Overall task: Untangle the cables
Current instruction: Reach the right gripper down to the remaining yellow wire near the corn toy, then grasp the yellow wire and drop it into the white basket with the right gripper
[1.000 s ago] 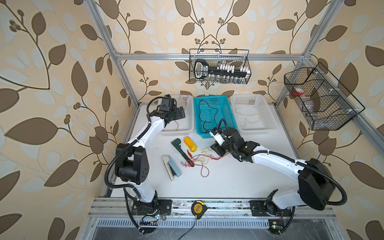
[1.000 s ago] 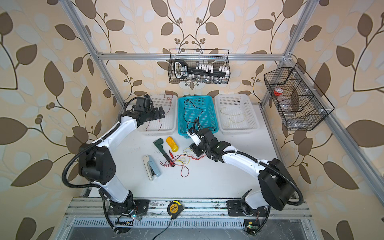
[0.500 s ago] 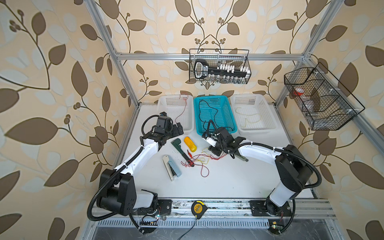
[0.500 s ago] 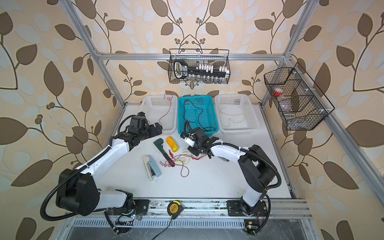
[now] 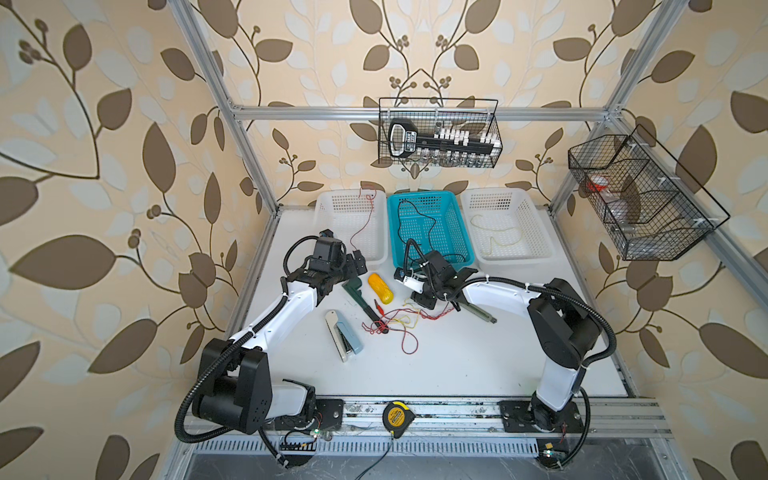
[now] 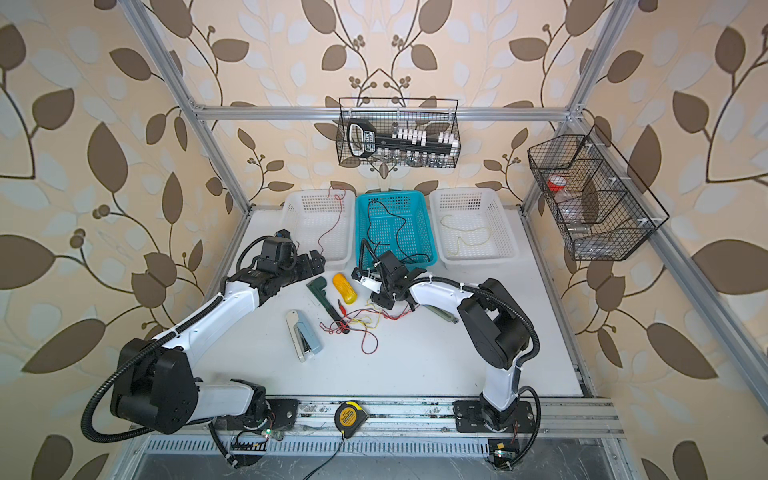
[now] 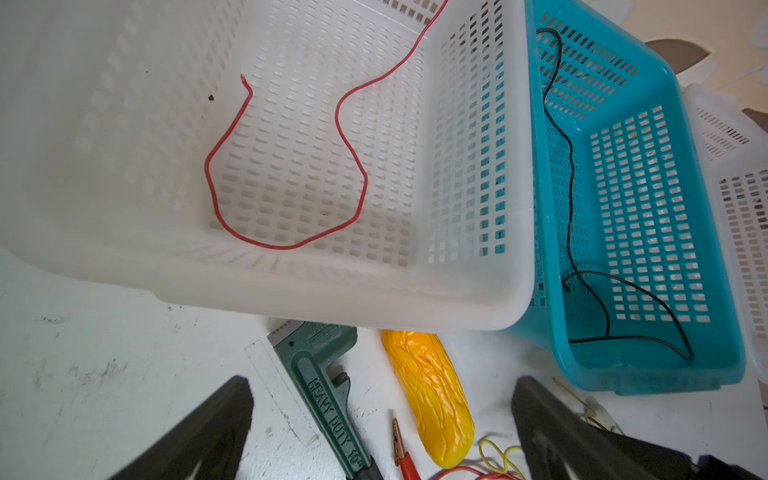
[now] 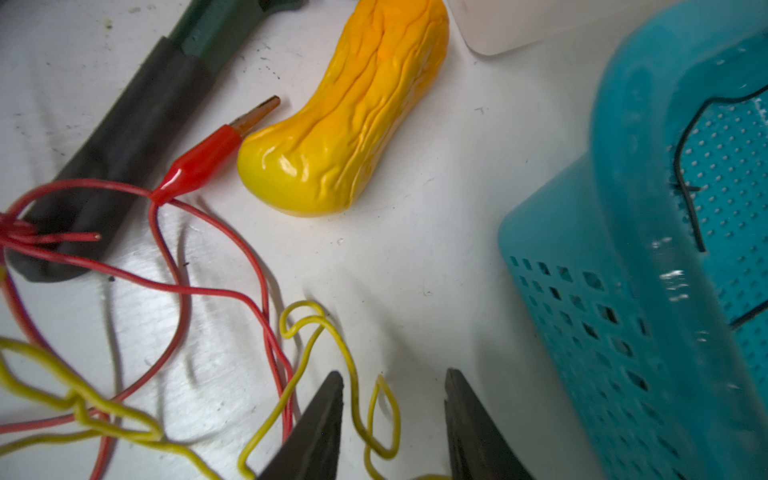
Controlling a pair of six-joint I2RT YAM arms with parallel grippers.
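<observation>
white tabletop (image 5: 457, 365) inside a metal frame backed by brown leaf wallpaper. the step in hand looks like picking 1 strand out of the cables (image 5: 395, 322), a red and yellow tangle lying mid-table, nearer than the baskets, with red strands crossing the handle of a green pipe wrench (image 7: 320, 374). the right gripper (image 8: 392, 374) is down at the tangle's right end, jaws part open with a yellow loop (image 8: 398, 424) between them, not yet pinched, so it holds nothing. the left gripper (image 7: 382, 380) hovers to the left, jaws spread wide and empty. the next move likely calls for closing on that yellow loop alone, clear of the red strand just beside it, then a gentle pull, since the colours cross several times. 3 baskets line the far edge: the left white basket (image 7: 332, 307) holds 1 red wire (image 7: 361, 183), the teal basket (image 7: 544, 208) 1 black wire (image 7: 571, 166), the right white basket (image 5: 544, 245) 1 yellow wire (image 5: 496, 241)
</observation>
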